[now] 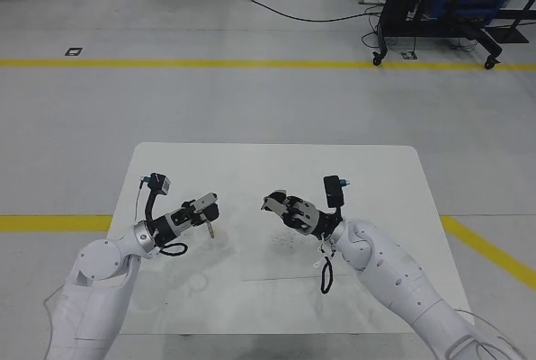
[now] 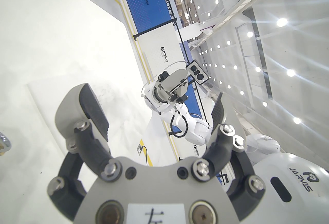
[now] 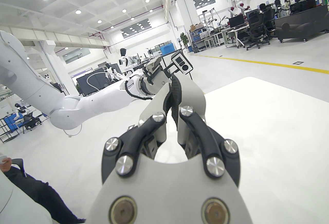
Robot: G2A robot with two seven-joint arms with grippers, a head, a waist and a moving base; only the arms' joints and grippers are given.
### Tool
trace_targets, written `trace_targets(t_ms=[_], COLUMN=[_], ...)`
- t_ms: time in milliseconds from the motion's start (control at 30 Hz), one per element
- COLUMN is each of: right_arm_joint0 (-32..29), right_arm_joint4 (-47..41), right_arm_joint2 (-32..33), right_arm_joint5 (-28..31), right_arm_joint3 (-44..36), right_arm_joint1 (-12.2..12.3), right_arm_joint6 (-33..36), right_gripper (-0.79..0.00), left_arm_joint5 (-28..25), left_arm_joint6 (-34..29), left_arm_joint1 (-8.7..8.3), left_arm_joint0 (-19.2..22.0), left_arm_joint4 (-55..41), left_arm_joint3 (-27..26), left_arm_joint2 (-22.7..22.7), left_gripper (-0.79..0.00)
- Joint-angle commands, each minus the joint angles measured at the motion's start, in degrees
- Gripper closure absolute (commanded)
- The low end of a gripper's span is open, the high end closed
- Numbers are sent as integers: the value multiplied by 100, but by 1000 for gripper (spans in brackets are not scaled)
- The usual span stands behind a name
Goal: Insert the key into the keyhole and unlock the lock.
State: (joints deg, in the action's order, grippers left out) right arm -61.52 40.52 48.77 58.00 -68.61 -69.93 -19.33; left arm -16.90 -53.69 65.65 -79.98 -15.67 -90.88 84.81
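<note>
Left gripper wide, opposite right gripper

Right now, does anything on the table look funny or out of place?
Nothing looks spilled or broken. One odd bit: a small metal piece is below the left gripper, which is open and holding nothing.

Both arms are bending at the elbows and angling inward, so that the two grippers are pointing toward each other, near but apart. The left gripper is holding its fingers spread wide. The right gripper is pressing its fingers together, with the pads meeting.
</note>
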Motion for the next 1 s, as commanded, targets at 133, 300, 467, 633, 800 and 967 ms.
trace_targets(t_ms=[133,300,467,633,800,967], right_arm_joint0=[0,0,0,0,0,-194], right_arm_joint4=[0,0,0,0,0,-1128], right_arm_joint2=[0,0,0,0,0,-133], right_arm_joint5=[0,0,0,0,0,-67], right_arm_joint3=[0,0,0,0,0,28], right_arm_joint1=[0,0,0,0,0,-39], right_arm_joint6=[0,0,0,0,0,425], right_gripper=[0,0,0,0,0,0], left_arm_joint5=[0,0,0,0,-33,-668], left_arm_joint6=[-1,-1,-1,-1,92,131], left_arm_joint1=[0,0,0,0,0,8], left_arm_joint0=[0,0,0,0,-17,-207], left_arm_joint4=[-1,-1,-1,-1,44,-358], left_arm_joint3=[0,0,0,0,-48,-215], left_arm_joint2=[0,0,0,0,-2,-20], left_gripper=[-785,-785,-785,-785,-785,-785])
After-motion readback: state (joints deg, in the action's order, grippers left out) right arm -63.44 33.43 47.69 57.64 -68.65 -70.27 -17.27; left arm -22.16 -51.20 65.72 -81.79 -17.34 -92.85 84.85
